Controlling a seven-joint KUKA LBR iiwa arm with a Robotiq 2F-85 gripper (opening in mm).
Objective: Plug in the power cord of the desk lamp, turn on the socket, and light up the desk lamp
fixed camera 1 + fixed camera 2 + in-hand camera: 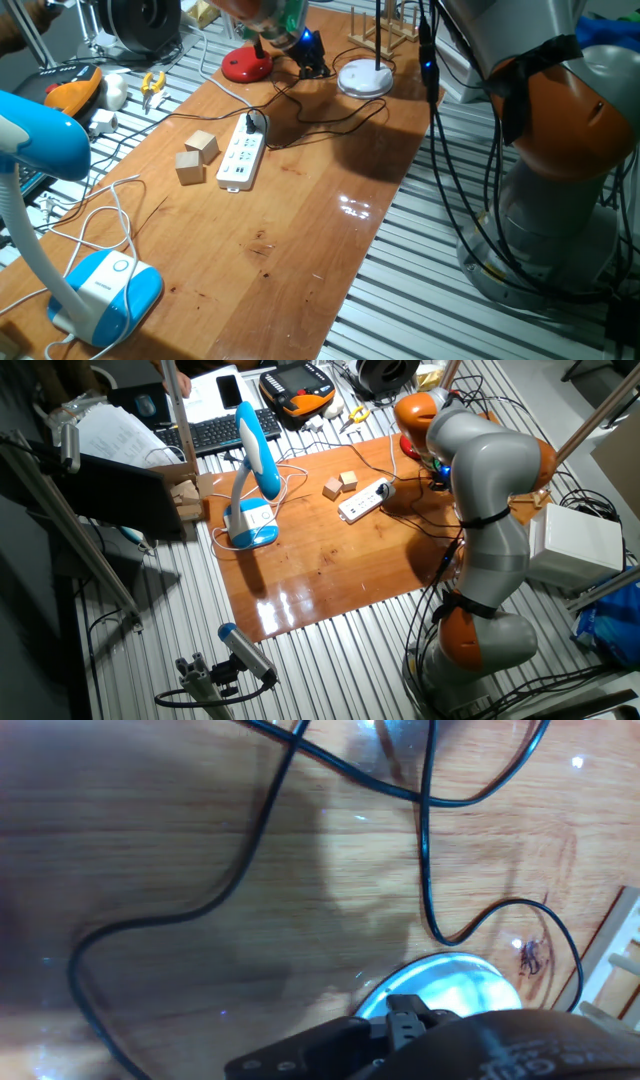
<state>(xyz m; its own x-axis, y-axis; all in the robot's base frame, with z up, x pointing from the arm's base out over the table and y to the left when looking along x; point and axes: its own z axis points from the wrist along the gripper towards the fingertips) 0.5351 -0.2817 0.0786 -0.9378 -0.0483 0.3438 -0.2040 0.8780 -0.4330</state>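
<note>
The white power strip [240, 160] lies on the wooden table; it also shows in the other fixed view [362, 500]. A small black plug [257, 122] sits at its far end. From it the thin black power cord [424, 840] loops over the table toward a round white lamp base [365, 78] with a black stem. My gripper [312, 60] hovers low at the table's far edge, left of that base and far from the strip. In the hand view the base [440, 985] lies just ahead of the black fingers [420, 1035]. The jaws are shut on nothing.
Two tan wooden blocks [196, 156] lie left of the strip. A blue and white desk lamp [100, 290] with a white cable stands at the near left corner. A red round object [246, 66] and a wooden rack [383, 30] stand at the far edge.
</note>
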